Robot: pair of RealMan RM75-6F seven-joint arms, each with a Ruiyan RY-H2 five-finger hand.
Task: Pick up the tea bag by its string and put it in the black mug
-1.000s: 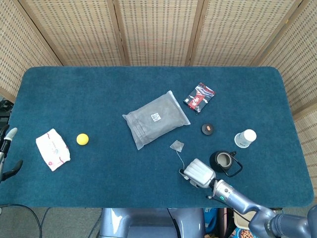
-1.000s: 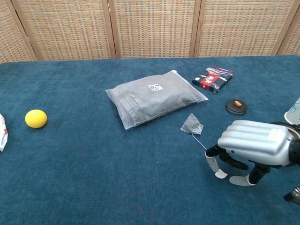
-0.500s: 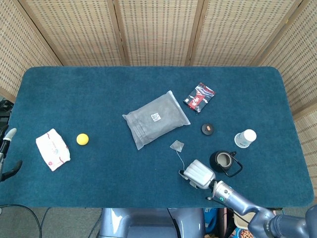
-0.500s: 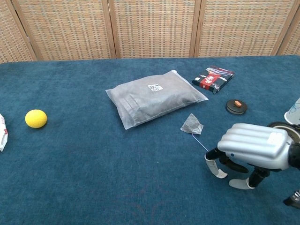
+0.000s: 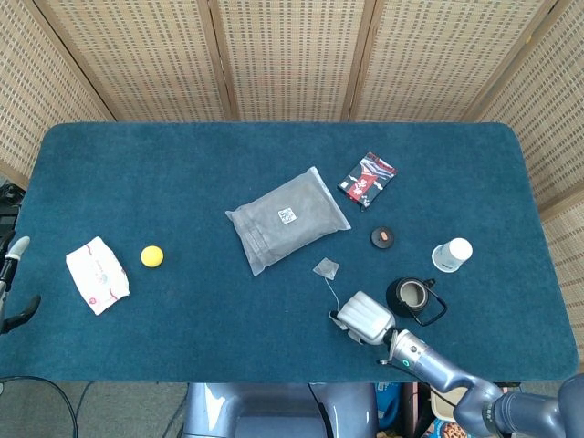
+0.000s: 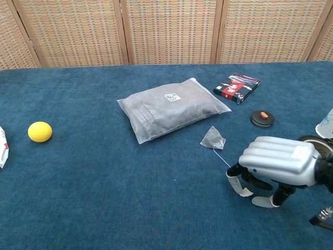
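Grey, translucent mesh forms the small pyramid-shaped tea bag (image 6: 213,138), which lies on the blue cloth of the table (image 5: 182,173) just in front of the grey plastic pouch (image 6: 171,108). A thin white string (image 6: 221,155) is seen running from it toward the right hand (image 6: 278,165), whose curled fingers (image 6: 234,182) rest at the string's far end, where a small white tag appears; whether the string is actually pinched cannot be told. The black mug (image 5: 411,297) stands just beside that hand, its dark interior visible from above, and in the chest view it is mostly hidden behind the hand. A square code label is seen on the pouch, but no writing can be read there, nor on the red, white and black packet (image 6: 238,87). Only the fingertips of the left hand (image 5: 11,283) are seen at the frame's edge, spread apart and empty.
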